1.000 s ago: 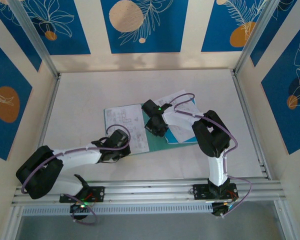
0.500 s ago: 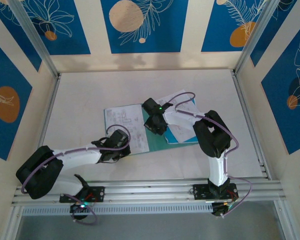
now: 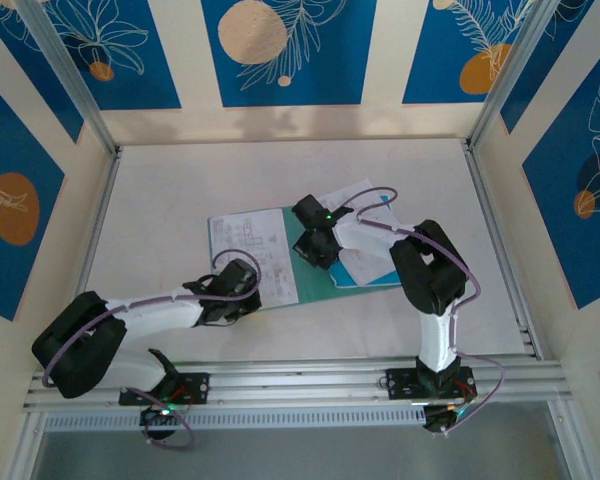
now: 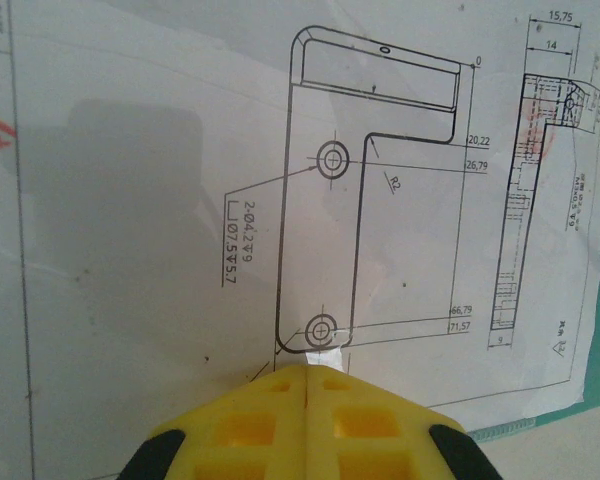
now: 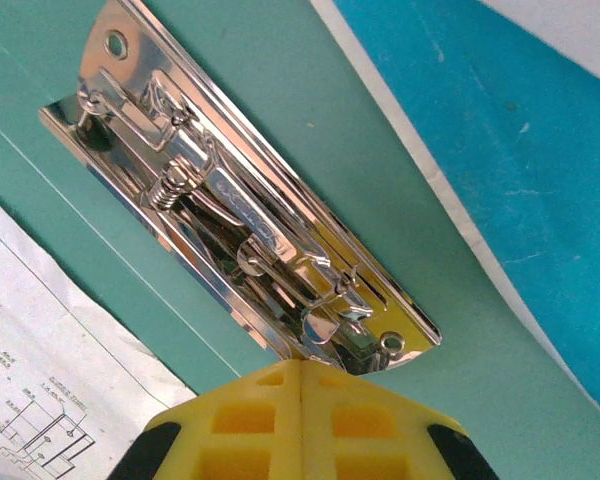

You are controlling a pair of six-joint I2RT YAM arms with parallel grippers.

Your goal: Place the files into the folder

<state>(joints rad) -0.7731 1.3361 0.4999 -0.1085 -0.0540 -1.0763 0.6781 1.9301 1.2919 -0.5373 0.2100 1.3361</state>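
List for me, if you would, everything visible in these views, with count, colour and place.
folder: one, teal-green, lying open mid-table
metal clip: one, shiny silver, on the folder's inside
drawing sheet: one, white with black line drawings, on the folder's left half
loose sheets: a few, white, printed, overlapping at the folder's right; exact count unclear
blue sheet: one, sky-blue, in that right-hand pile
table: one, white
wall panels: several, blue and cream, around the table
left gripper: one, yellow, shut, pointing at the drawing sheet
right gripper: one, yellow, shut, at the metal clip's end
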